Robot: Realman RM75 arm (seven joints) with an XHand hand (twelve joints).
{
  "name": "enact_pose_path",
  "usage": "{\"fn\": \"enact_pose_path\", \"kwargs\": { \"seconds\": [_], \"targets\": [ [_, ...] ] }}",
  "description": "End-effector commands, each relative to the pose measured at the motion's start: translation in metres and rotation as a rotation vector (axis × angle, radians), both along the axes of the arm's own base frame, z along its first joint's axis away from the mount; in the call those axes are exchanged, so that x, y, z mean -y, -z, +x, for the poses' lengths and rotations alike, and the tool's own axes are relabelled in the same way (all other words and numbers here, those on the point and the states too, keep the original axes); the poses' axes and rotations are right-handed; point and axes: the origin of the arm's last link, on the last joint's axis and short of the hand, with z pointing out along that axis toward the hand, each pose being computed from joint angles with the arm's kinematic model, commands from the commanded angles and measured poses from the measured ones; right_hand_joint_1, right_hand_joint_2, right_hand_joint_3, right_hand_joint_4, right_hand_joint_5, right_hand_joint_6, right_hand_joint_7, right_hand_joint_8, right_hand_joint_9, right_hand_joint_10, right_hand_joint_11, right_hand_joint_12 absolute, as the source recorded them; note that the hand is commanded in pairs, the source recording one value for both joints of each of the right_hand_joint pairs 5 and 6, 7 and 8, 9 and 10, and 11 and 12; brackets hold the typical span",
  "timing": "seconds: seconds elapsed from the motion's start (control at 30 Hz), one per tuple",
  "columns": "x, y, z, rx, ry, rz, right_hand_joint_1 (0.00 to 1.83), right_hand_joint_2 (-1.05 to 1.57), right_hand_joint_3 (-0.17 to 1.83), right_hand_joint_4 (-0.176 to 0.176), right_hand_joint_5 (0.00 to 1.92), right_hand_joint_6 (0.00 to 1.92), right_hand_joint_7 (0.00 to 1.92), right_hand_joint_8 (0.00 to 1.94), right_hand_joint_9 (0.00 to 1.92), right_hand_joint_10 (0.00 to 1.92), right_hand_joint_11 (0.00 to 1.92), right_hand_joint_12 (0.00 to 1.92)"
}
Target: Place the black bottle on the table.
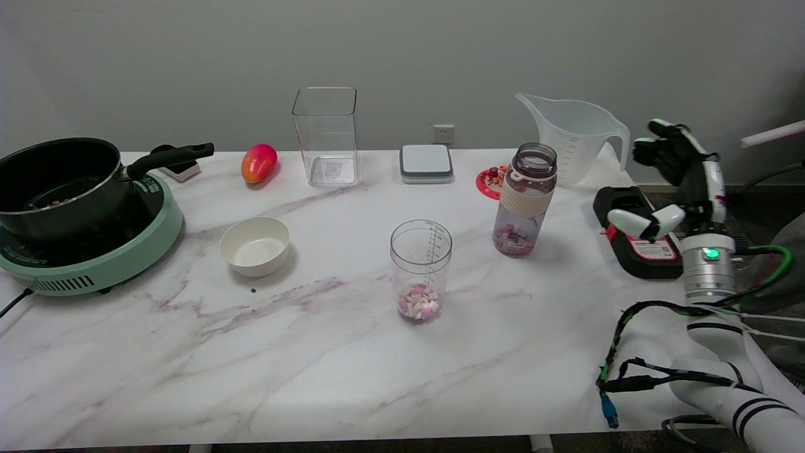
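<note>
**Bottle down, hand clear**

Lying flat at the counter [352,352] edge, three o'clock: black device [638,236], red label up. Right hand [682,182] raised just beside it, fingers [654,151] spread, holding nothing. Placement apparently done; only retreat left.

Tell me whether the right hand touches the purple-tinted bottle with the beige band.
Apart. Head view shows bare marble table between the bottle and the right hand.
</note>
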Motion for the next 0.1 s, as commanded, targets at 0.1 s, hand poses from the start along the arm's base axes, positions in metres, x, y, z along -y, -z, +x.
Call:
{"fn": "enact_pose_path", "kwargs": {
  "seconds": [0.1],
  "targets": [
    [-0.0547,-0.0471,0.0381,0.009,-0.168,-0.262,1.34,-0.49,1.16,0.0,0.49,0.49,0.72,0.72,0.64,0.64,0.59,0.59]
  ]
}}
